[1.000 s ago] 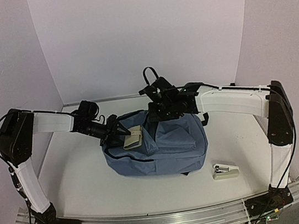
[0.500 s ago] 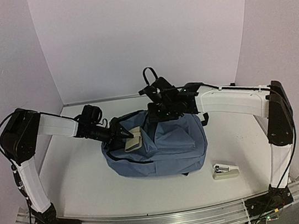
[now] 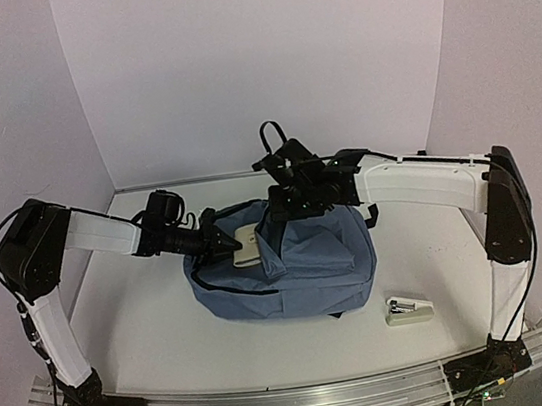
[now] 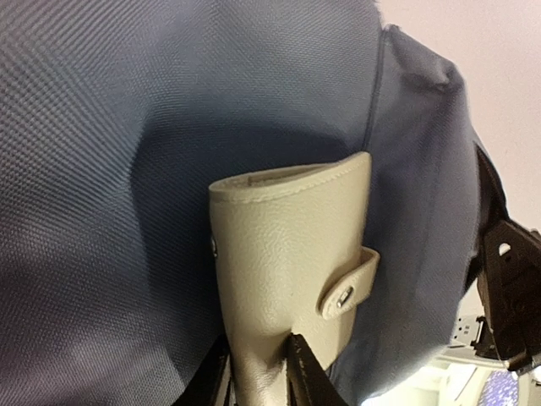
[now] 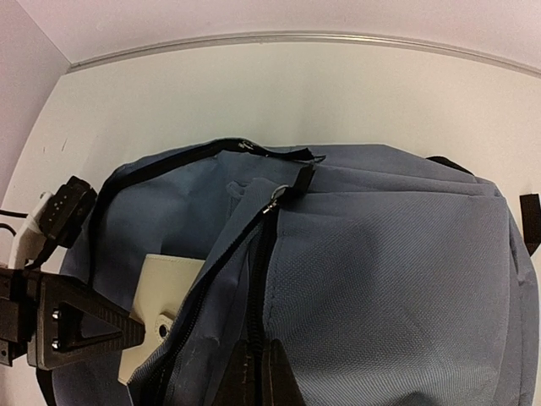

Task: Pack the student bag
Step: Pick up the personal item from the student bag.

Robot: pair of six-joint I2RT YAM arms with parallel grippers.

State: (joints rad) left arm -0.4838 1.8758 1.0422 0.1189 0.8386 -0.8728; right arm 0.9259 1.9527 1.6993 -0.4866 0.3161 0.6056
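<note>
left claw (image 3: 227,243): clenched on the narrow lower end of a pale beige leather wallet (image 4: 287,262) with a snap tab, one finger on each face.
wallet: sticks straight out ahead of the left claw's tips, its snap tab on the face turned to the wrist camera and its far end against blue fabric. from the right wrist it lies in the bag's open mouth, partly hidden under the lifted flap.
right claw (image 5: 254,374): grasping the bag's black zip edge (image 5: 262,245), with the fingers pinched together on the flap at the top of the bag.
student bag (image 3: 310,263): a soft slate-blue fabric backpack with black zips and straps. it lies flat directly under the right claw and just ahead of the left claw's tips. its mouth gapes towards the left claw, and the front pocket panel is on the near side of the right claw.
stapler (image 3: 408,310): small and cream-white, lying on its side, well apart from both claws, nearer the right arm's base, just off the bag's near corner.
table (image 3: 136,323): a white surface beneath both claws, carrying the bag and the stapler.
</note>
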